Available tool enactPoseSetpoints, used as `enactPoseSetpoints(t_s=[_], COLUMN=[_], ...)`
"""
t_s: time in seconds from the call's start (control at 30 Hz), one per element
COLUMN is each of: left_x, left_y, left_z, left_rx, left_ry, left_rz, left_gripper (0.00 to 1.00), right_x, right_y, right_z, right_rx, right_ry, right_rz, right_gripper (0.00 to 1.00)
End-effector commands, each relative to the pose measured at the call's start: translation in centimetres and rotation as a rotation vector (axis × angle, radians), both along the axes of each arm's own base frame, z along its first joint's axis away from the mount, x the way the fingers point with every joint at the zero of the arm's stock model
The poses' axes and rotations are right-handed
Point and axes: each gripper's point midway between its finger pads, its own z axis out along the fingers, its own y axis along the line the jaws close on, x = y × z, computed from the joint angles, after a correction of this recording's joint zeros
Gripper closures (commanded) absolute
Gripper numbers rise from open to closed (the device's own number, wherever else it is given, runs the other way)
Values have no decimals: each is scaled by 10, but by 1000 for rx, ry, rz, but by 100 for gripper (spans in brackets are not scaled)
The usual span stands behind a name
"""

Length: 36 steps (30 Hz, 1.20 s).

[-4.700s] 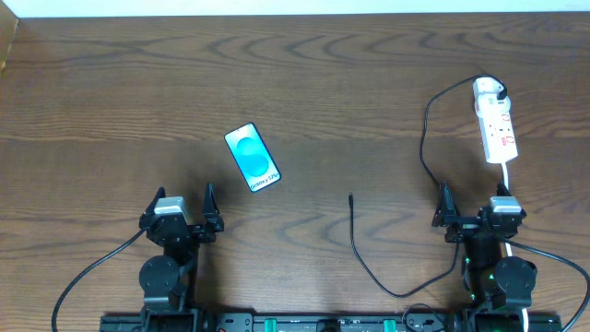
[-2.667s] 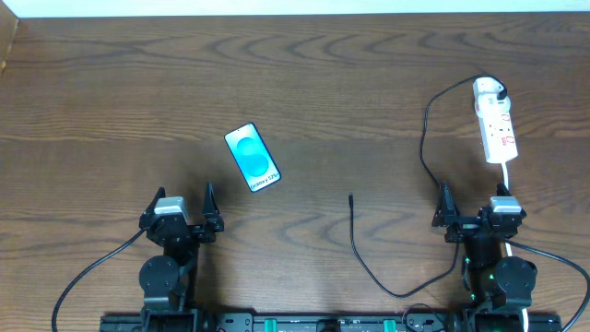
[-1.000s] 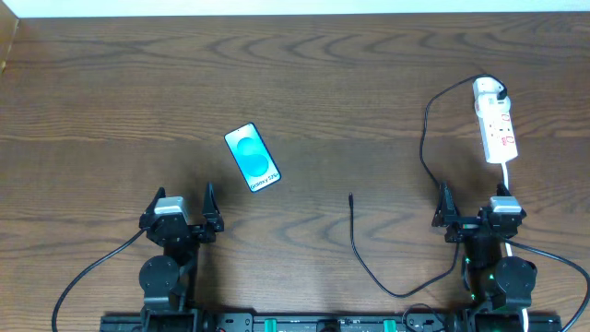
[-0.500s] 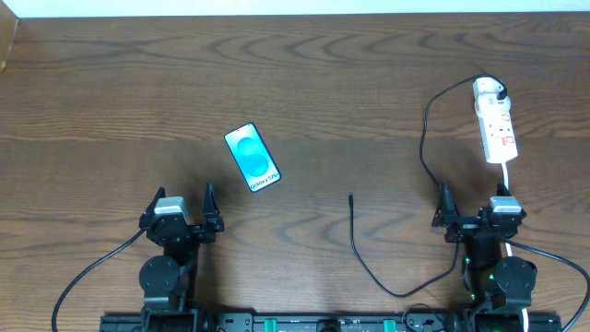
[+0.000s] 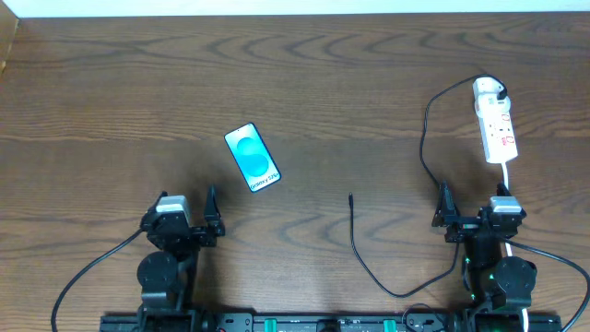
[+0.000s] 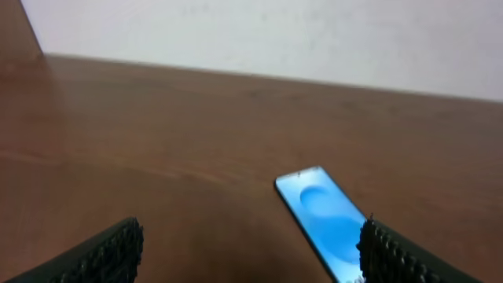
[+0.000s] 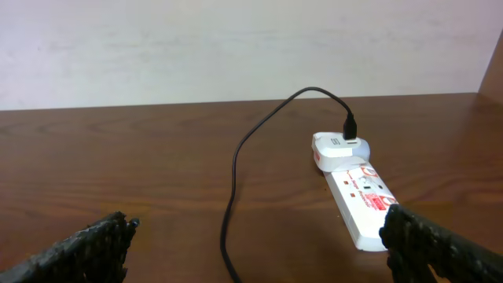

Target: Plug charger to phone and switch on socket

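The phone [image 5: 252, 157], screen lit blue, lies flat left of the table's middle, its white text strip toward me; it also shows in the left wrist view [image 6: 324, 220]. The black charger cable [image 5: 369, 267] runs from the white adapter [image 5: 487, 89] on the socket strip [image 5: 498, 129] down and around, its free plug tip [image 5: 350, 196] lying near the middle. The left gripper [image 5: 184, 210] is open and empty, just below the phone. The right gripper [image 5: 472, 207] is open and empty, below the socket. In the right wrist view the socket [image 7: 357, 192] and cable [image 7: 236, 189] lie ahead.
The socket's white cord [image 5: 508, 184] runs down toward the right arm. A pale wall [image 5: 295, 5] borders the table's far edge. A brown edge [image 5: 7, 41] shows at the far left corner.
The left arm has shifted slightly; its gripper sits a little lower in the overhead view. The phone, cable and socket have not moved.
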Motion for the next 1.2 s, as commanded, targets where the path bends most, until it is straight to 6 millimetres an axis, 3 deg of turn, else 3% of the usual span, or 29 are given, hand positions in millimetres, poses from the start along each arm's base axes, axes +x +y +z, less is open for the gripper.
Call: enactPoseSetpoints(t_s=[0.0,0.23,0.37,0.57,0.77,0.87,1.03,1.17], left_x=[-1,14,33,65,94,108,110,110], left_y=[1,1,1,1,7,6,6,5], left_z=[36,68,86,93,82,64,35,33], left_rx=[2,1,-33,-87,-163,-159,-155,-155], left_ry=[-21,59,110,282,474,595,698,703], left_rz=[0,0,10,31,114,119,127,126], left_gripper=[13,13,12,12,12,13,12,12], right_x=[0,0,0,0,0,0,0,0], right_y=[0,0,0,0,0,0,0,0], right_z=[-1,-1,-1,-1,-1,-1,-1,-1], right_rx=[8,8,8,8,8,8,8,8], right_ry=[1,1,0,1,1,1,1,0], right_rz=[-5,-5,-5,-5,-5,-5,-5,-5], right_gripper=[1,1,1,1,1,1,1,1])
